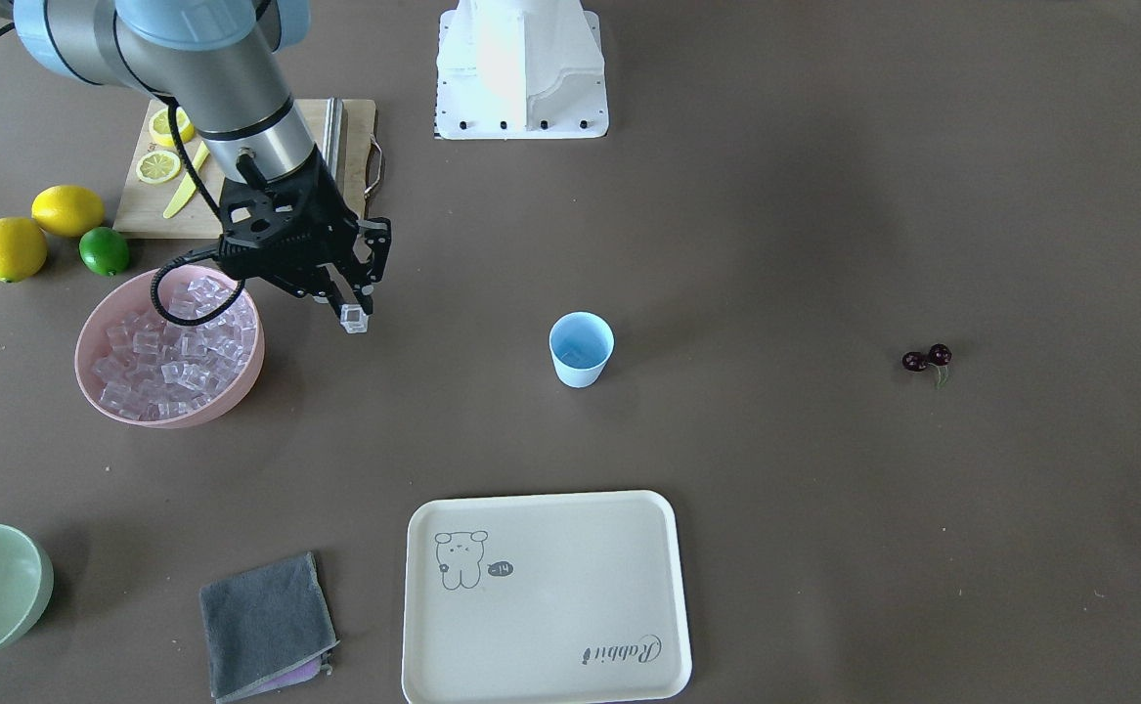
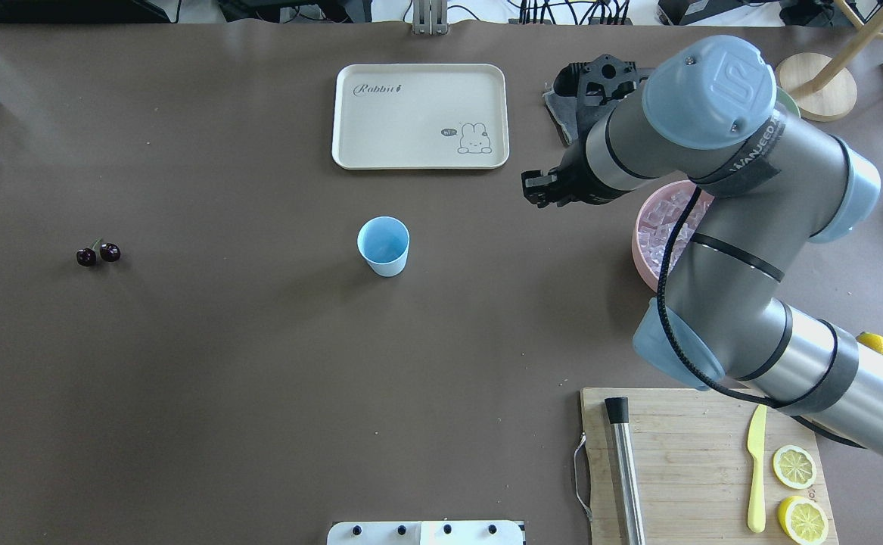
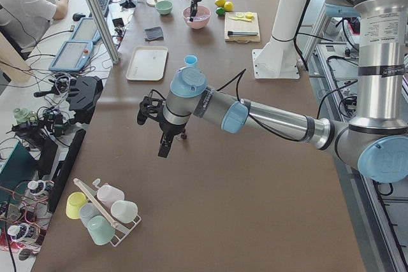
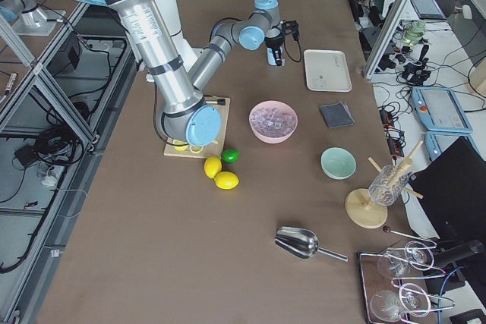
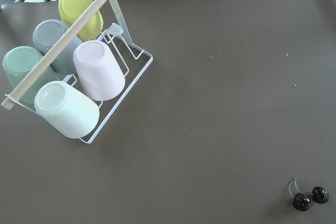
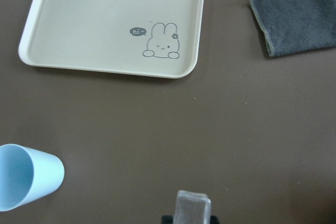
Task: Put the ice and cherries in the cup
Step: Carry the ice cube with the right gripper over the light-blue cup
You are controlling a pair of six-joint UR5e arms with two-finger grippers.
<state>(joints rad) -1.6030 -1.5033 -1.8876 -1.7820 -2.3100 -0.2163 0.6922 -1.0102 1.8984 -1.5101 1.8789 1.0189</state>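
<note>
while the right gripper (image 1: 350, 305) is clamped on a single ice cube (image 1: 354, 319), pinched between its two fingertips, the cube hangs in the air just beside the pink bowl (image 1: 241, 391), on the side toward the cup (image 1: 581, 349). the cube is clear of the bowl rim and well apart from the cup. the rest of the ice (image 1: 174, 357) lies heaped in the bowl. the cup stands upright at mid-table and its inside looks empty. the cherries (image 1: 926, 359) lie on the bare table, well apart from the cup, on the side away from the bowl. the left gripper (image 3: 164, 148) hangs above the table near the cherries; whether its jaws are wide or narrow cannot be told. judgement: the task is at an early stage. one cube is lifted but not delivered. placing ice in the cup and the whole cherry transfer are left.
</note>
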